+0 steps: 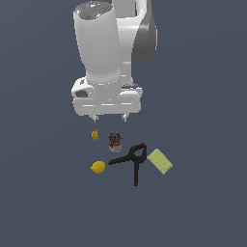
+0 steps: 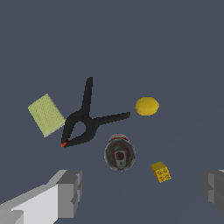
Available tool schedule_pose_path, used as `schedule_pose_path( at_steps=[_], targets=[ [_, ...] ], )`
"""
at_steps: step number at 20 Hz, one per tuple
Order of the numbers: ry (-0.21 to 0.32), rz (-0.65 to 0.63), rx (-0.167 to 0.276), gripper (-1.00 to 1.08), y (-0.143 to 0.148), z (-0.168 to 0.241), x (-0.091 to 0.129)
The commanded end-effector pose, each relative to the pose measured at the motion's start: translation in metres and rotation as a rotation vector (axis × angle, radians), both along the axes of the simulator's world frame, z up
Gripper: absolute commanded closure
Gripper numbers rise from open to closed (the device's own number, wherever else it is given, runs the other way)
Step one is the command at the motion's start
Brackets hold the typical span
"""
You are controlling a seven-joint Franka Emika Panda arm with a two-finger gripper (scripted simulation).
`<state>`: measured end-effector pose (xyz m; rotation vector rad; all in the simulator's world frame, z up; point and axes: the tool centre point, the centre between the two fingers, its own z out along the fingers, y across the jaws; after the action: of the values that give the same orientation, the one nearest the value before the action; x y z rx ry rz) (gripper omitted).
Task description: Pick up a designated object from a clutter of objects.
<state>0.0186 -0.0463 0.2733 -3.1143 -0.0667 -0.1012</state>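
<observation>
Gripper (image 1: 110,117) wide open, empty, above knobbed mustard-yellow block (image 1: 95,135); smooth round lemon (image 1: 98,167) lower left of frame.

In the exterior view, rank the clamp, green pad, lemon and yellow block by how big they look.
Largest to smallest:
1. black spring clamp
2. pale green pad
3. lemon
4. yellow block

You see only a plain, flat slate-blue ground (image 1: 43,202) filling each frame edge to edge, evenly lit, with no walls or furniture.
</observation>
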Motion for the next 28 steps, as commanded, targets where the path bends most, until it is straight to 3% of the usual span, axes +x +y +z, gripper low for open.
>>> schedule_pose_path(
  at_steps=[1,15,28],
  targets=[
    [0.006,0.03,-0.008,-0.92,-0.014,-0.021,-0.004],
    [0.045,0.245,-0.038,-0.92,-0.09,-0.152,-0.06],
    [0.059,0.34,-0.037,-0.92,-0.112,-0.2,-0.096]
  ],
)
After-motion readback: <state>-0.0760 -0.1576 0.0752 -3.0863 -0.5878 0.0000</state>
